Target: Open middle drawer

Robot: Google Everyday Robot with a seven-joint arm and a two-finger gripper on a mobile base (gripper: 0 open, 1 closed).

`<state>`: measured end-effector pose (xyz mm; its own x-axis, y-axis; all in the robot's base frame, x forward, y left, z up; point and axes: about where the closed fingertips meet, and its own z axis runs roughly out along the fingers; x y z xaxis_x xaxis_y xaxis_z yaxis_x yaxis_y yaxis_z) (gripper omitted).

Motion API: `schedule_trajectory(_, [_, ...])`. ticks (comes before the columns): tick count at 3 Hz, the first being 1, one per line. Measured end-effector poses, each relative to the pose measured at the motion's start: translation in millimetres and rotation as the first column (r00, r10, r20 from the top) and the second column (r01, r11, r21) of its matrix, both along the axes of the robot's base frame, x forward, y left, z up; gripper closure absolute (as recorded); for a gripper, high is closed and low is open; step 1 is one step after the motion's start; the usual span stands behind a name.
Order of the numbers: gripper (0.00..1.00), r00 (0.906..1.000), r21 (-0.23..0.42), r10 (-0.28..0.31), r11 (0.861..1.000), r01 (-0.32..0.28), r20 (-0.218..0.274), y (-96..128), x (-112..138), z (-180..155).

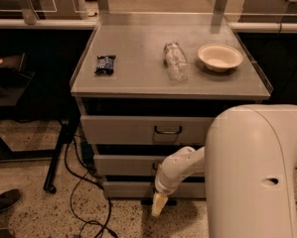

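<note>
The middle drawer (123, 165) is a grey metal front of medium height, between the taller top drawer (118, 129) and the thin bottom drawer (125, 189). It looks closed. Its dark handle (153, 168) is mostly hidden behind my white forearm (180, 168). My gripper (159, 205) is a cream tip pointing down at the floor. It hangs in front of the bottom drawer, just below the middle drawer's centre, and holds nothing that I can see.
On the cabinet top (138, 78) lie a dark snack packet (105, 64), a clear plastic bottle (175, 60) on its side and a white bowl (220, 57). Cables (76, 182) trail on the floor at left. A shoe (4, 201) is at bottom left.
</note>
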<state>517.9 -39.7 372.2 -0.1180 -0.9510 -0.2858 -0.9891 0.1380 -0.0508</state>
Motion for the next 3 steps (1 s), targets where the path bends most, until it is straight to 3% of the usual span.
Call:
schedule_trajectory(1, [0.00,1.0000,0.000,0.000,1.000,0.000,-0.001,0,0,3])
schedule_trajectory(2, [0.00,0.9980,-0.001,0.029,1.000,-0.029,-0.056,-1,-27,4])
schedule_trajectory(3, [0.00,0.9976,0.000,0.032,0.999,-0.032,-0.061,-1,-31,9])
